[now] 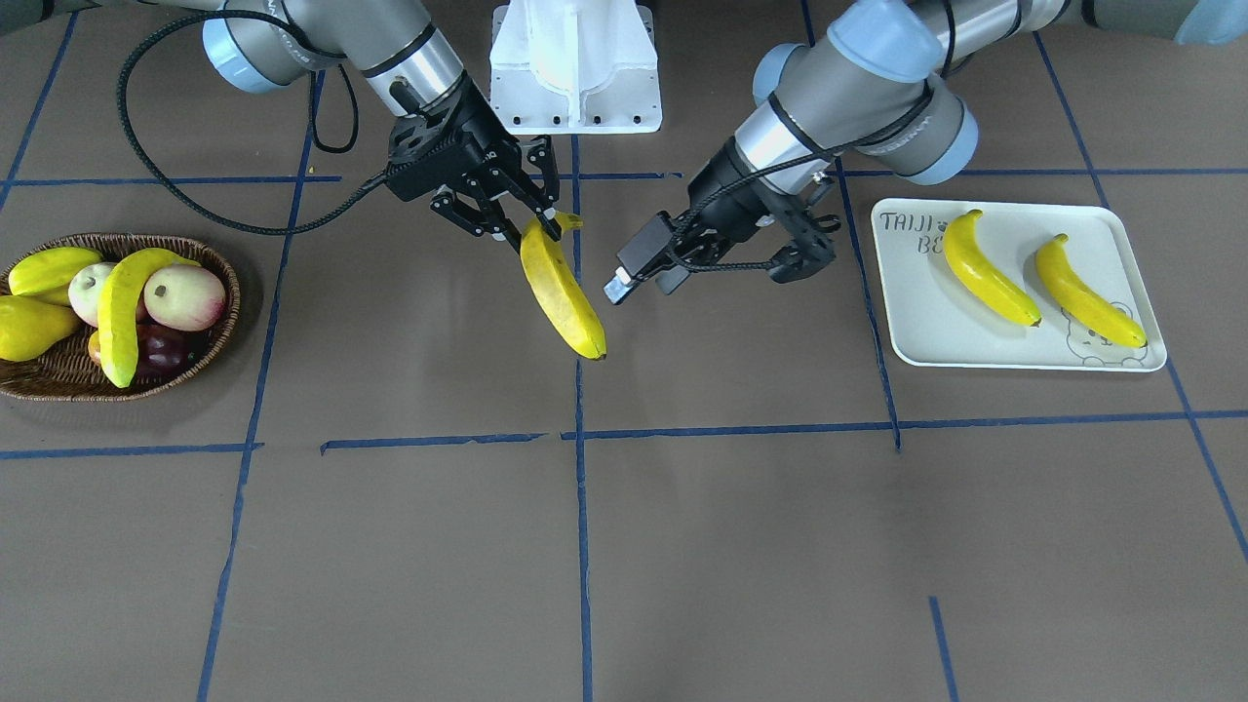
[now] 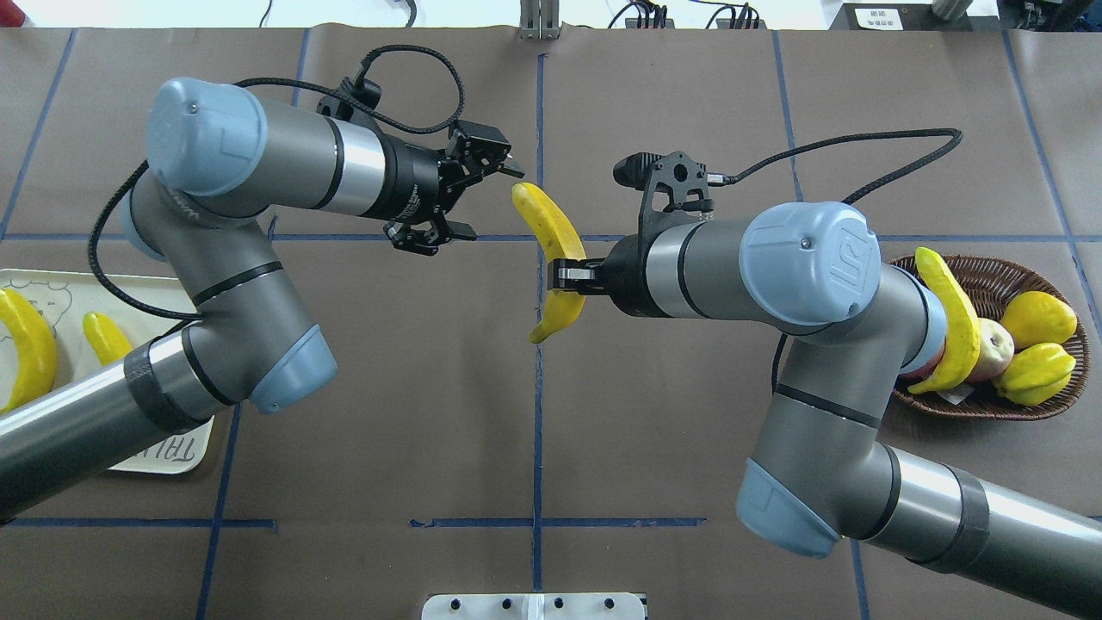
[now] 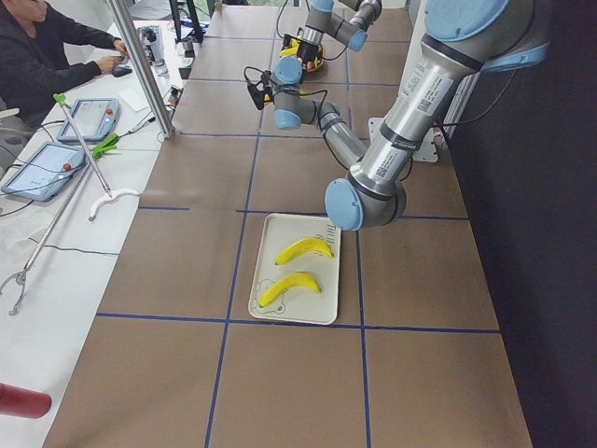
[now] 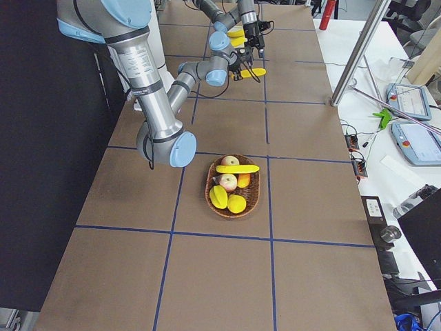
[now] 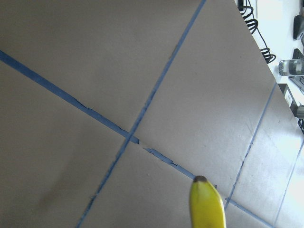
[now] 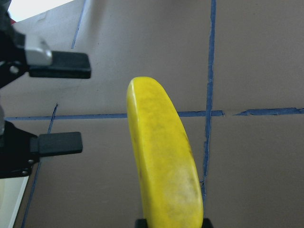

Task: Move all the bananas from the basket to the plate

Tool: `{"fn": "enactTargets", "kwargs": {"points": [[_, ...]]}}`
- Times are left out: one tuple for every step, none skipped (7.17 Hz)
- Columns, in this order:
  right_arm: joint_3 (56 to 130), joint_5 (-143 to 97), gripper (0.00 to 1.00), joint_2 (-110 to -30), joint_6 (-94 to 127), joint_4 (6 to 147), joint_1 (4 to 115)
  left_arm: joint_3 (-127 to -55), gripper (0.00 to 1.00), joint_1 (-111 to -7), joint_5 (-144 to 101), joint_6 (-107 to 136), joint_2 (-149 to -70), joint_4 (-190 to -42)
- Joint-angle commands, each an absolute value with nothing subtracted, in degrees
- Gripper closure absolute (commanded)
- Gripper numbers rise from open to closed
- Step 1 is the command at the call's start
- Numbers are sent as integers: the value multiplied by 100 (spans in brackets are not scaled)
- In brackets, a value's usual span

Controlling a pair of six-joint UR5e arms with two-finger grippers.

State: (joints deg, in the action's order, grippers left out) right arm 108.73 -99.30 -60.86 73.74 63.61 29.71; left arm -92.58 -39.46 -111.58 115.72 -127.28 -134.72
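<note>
— Right gripper (image 2: 566, 274): what was it doing?

— Pinching a banana (image 1: 561, 292) near its stem end, with a jaw pressed against each side. The fruit hung tilted over the middle of the table (image 1: 682, 546), roughly above a crossing of blue tape (image 1: 581, 434), between basket and plate. Its free end pointed away from the robot's base.

— And the left gripper (image 2: 478, 196)?

— Fingers (image 6: 61, 65) spread wide, holding nothing. It faced the banana's free end from just beside it, and I saw a gap between pads and peel. Its wrist camera caught only the dark tip at the bottom edge, with table behind.

— Where was the plate (image 1: 936, 322)?

— Flat on the table on the robot's left. A second banana (image 1: 985, 268) lay by the printed letters and a third banana (image 1: 1087, 292) by the drawn bear. They were side by side and not touching.

— And the basket (image 1: 58, 385)?

— On the robot's right, well apart from the plate. A fourth banana (image 1: 122, 312) lay across the top of the other fruit: two yellow-green mango-like ones (image 1: 49, 271) at one end, a pale reddish round fruit (image 1: 185, 295) next to the banana, and something dark (image 1: 161, 351) underneath.

— Anyone around?

— A person (image 3: 42, 47) sat at the side bench (image 3: 56, 243) beyond the table, with two tablets (image 3: 89, 117) lying near.
</note>
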Motion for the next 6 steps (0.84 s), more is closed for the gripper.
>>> {"fn": "enactTargets", "kwargs": {"points": [[10881,-9914,100,-6082,7374,6363,2936,-8834,1,-3885,-11074,11681,-13069,-13500],[10890,-9905,100,-6082,7374,6363,2927,-8676,1,-3850,-11074,11681,-13191,-13500],[10898,-9905,100,-6082,7374,6363,2918,-8640,1,-3797,-11074,11681,-13218,-13500],[10898,-9905,100,-6082,7374,6363,2918,-8640,1,-3745,-11066,11672,-13227,-13500],[10898,-9905,100,-6082,7374,6355,2918,-8640,47,-3701,-11039,11672,-13228,-13535],[10898,-9905,100,-6082,7374,6363,2909,-8640,98,-3639,-11039,11594,-13158,-13727]]}}
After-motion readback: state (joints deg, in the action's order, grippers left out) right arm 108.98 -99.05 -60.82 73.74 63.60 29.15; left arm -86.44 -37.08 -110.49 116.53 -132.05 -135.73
